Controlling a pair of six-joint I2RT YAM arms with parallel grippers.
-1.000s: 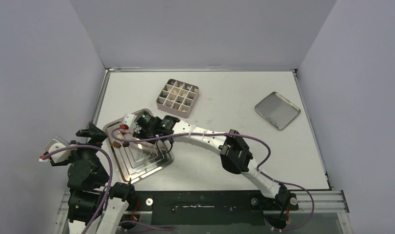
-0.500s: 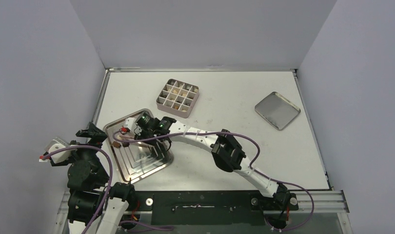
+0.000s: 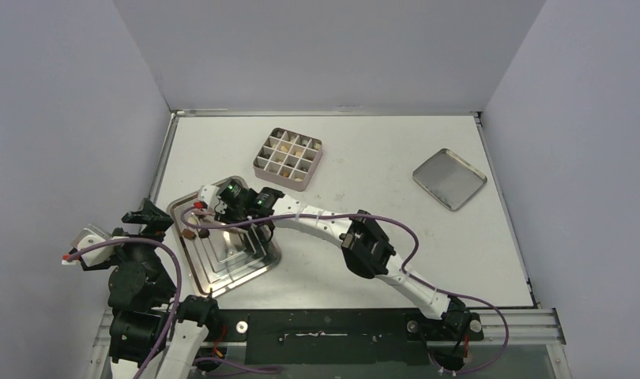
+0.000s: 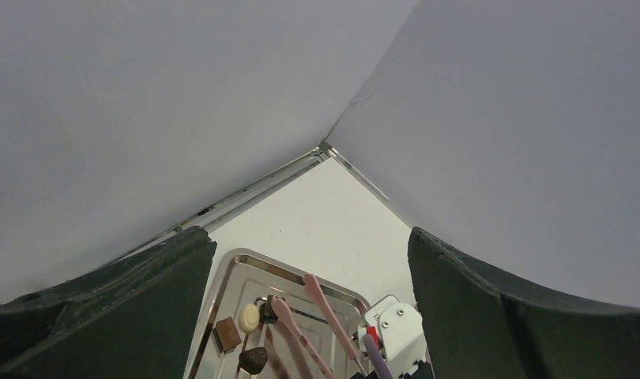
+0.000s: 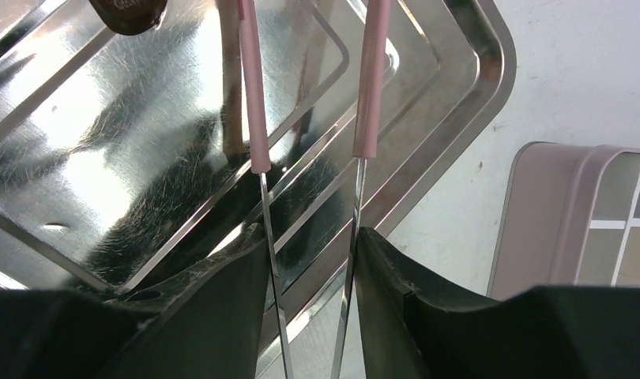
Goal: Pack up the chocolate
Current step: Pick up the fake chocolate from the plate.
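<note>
Several chocolate pieces lie at the far left of the silver stepped tray (image 3: 238, 268): a tan square (image 4: 227, 333), a cream round (image 4: 249, 317) and a dark brown piece (image 4: 254, 360). Another dark piece (image 4: 263, 306) lies at one pink tip of the tongs (image 4: 279, 314). My right gripper (image 3: 226, 204) is shut on these metal tongs (image 5: 256, 126), whose two arms stand apart over the tray (image 5: 103, 158). A dark piece (image 5: 131, 9) shows at that view's top edge. More pieces sit in the gridded tin (image 3: 288, 158). My left gripper (image 3: 148, 218) is open and empty, left of the tray.
The tin's silver lid (image 3: 449, 178) lies at the back right of the table. The tin's pale wall (image 5: 554, 221) shows to the right of the tongs. Grey walls close in the table on three sides. The right arm's purple cable loops over the tray.
My right arm has shifted a little left, bringing the tongs closer to the pieces at the tray's far left. The left arm has barely moved.
</note>
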